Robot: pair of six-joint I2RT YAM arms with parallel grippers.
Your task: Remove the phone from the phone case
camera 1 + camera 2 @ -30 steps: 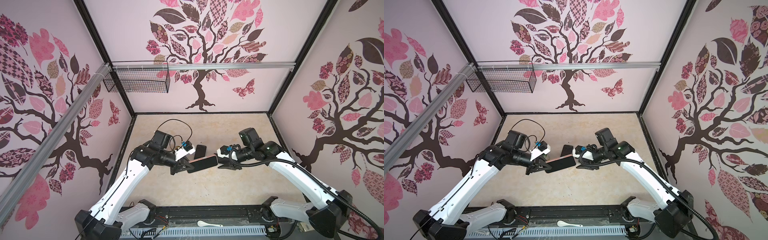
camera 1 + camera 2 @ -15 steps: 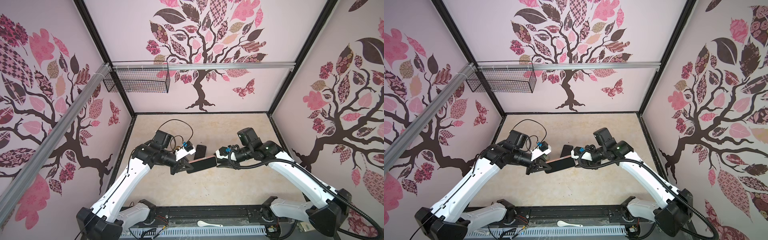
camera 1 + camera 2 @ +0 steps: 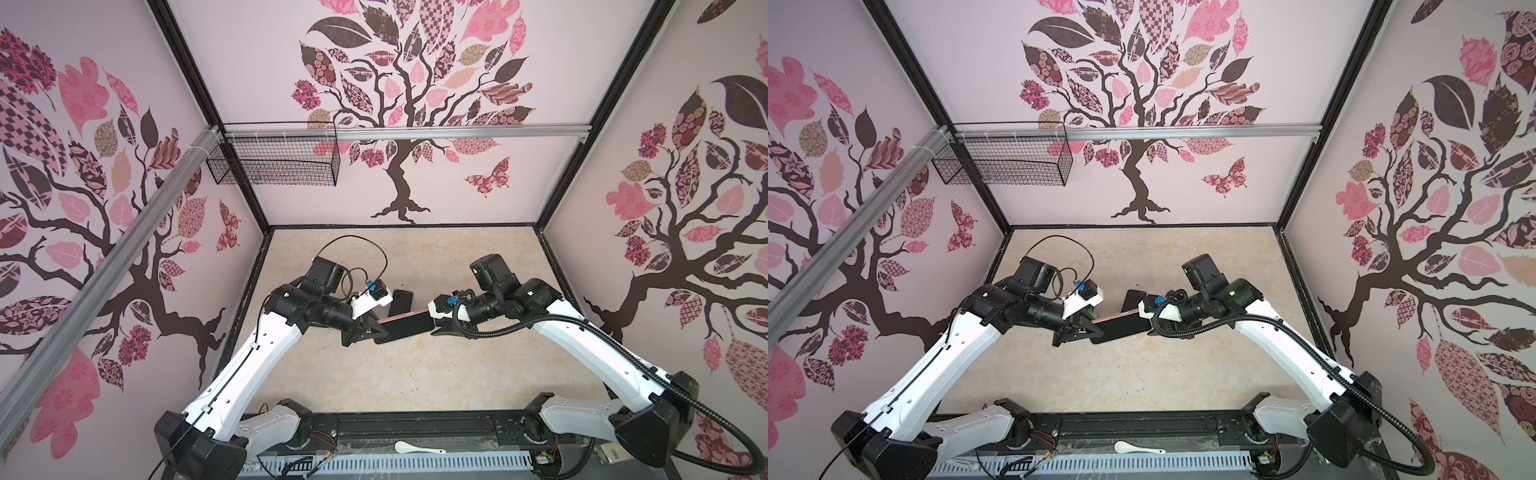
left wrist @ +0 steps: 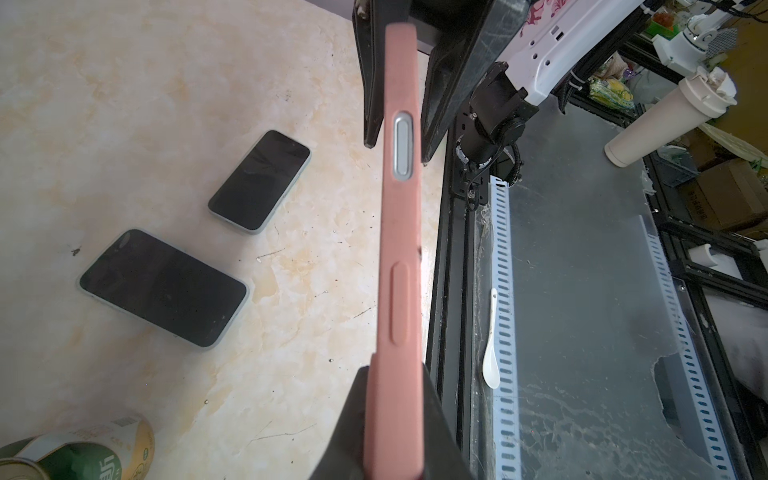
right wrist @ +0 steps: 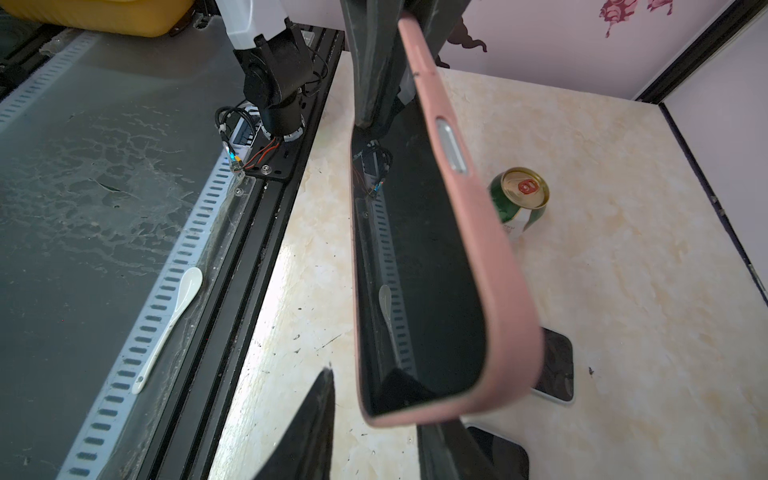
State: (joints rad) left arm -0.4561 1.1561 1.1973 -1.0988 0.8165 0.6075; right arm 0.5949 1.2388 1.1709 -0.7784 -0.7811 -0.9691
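Phone case (image 4: 399, 257) hangs edge-up above the middle of the tabletop (image 3: 415, 374), phone (image 5: 415, 270) still seated inside. My left tool (image 4: 395, 374) pinches one end to anchor it. My right tool (image 5: 376, 399) straddles the opposite end, jaws spread, one finger (image 5: 307, 424) clear of the screen. I judge this readies a peel of the rim.

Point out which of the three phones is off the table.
The phone in the pink case, held up in the air on edge. The other two lie flat on the table, screens up.
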